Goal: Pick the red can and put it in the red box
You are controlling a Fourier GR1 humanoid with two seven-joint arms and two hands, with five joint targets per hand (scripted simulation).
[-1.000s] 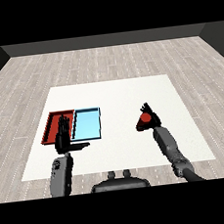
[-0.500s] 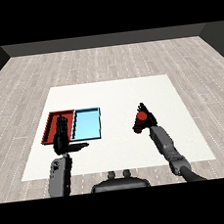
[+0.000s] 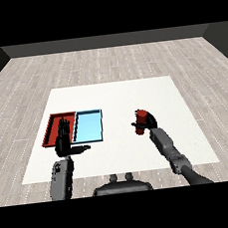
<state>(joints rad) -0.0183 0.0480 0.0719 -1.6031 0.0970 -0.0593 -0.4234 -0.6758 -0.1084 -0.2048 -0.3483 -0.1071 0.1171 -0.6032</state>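
Right hand [image 3: 148, 122], curled round the red can [image 3: 142, 117], is shifting leftward toward the red tray [image 3: 51, 129]; left hand [image 3: 64, 139] is resting open

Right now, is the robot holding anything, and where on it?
Yes. The right hand has its fingers curled round the red can's side. The left hand holds nothing.

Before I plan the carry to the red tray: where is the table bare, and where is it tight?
Bare: the strip between the blue tray and the red can in the right hand; the table beyond both trays; its right side past the can. Tight: the left hand hangs over the red tray's near end.
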